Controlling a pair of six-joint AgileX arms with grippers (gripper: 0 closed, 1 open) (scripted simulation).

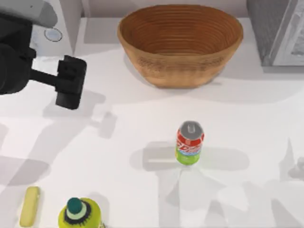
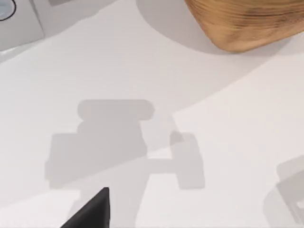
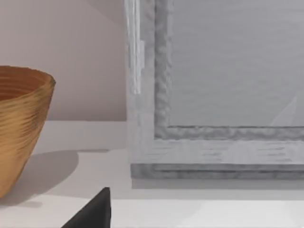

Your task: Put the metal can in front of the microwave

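Note:
The metal can [image 1: 190, 143] stands upright on the white table, right of centre, with a silver top, red label and lime-green lower band. Nothing touches it. The microwave [image 1: 65, 21] sits at the back left, light grey-white, with a round silver dial [image 1: 53, 34] on its front; a corner of the microwave [image 2: 19, 26] appears in the left wrist view. My left gripper [image 1: 71, 83] hovers just in front of the microwave, far left of the can and holding nothing. In the right wrist view a black piece of my right gripper [image 3: 92, 211] faces the back right corner.
A brown woven basket [image 1: 180, 42] stands at the back centre. A darker grey speckled appliance [image 1: 280, 28] fills the back right. A yellow-green bottle [image 1: 80, 214] with a dark green cap and a small yellow stick [image 1: 29, 205] lie at the front left.

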